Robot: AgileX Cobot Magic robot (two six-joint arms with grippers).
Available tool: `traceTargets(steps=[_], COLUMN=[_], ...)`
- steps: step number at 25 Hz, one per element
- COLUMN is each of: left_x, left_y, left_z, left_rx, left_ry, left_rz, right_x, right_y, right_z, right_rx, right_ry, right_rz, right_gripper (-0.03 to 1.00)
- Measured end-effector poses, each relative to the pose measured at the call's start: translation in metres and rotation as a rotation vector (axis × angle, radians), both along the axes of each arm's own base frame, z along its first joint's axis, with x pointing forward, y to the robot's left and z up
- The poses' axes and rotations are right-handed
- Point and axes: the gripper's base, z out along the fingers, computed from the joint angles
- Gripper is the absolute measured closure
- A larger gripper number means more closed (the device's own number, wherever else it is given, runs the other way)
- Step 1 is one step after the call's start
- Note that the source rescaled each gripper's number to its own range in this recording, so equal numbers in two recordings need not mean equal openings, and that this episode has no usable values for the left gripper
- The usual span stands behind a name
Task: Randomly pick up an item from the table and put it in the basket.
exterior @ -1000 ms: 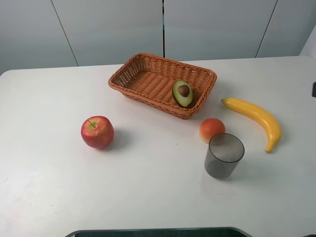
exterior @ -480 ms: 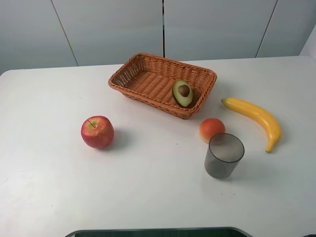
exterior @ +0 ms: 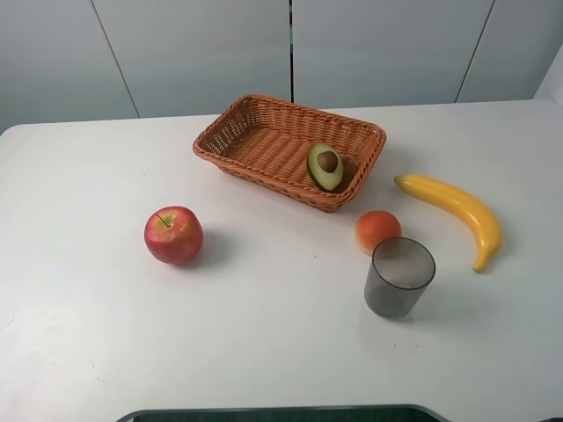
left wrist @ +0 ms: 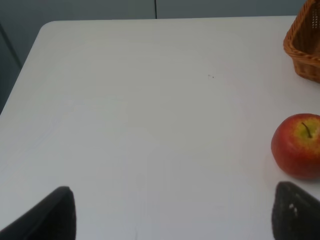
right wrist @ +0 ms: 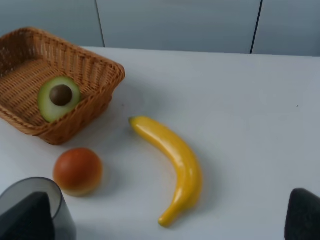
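Against the near right wall of the shallow orange-brown woven wicker basket (exterior: 264, 145) leans the halved avocado with its brown pit (exterior: 326, 166), cut face up, so the deposit looks done. Both pincers are released and hold nothing: the left pincer (left wrist: 172, 212) and right pincer (right wrist: 167, 220) show only dark fingertips spread wide apart above the plain white bench (exterior: 264, 334). Remaining risk seems small: an arm sweeping low could clip the grey translucent cup (exterior: 399, 277) or nudge the basket.

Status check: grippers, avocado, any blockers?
Both grippers, left and right, open, empty, retracted. Avocado half lies in basket, pit up. Nothing obstructing.
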Motion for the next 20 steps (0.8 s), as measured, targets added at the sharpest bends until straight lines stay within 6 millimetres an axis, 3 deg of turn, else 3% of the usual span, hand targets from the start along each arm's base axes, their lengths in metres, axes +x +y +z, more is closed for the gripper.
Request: traceTargets(steps=[20], left_x=[0.0], left_y=[0.0], left_z=[0.0], left_rx=[0.0], left_ry=[0.0], left_rz=[0.0], right_x=[0.0003], right_y=[0.0005], right_z=[-0.0059], right_rx=[-0.021], right_ry=[0.025], right_rz=[-0.053], right_gripper=[-0.03])
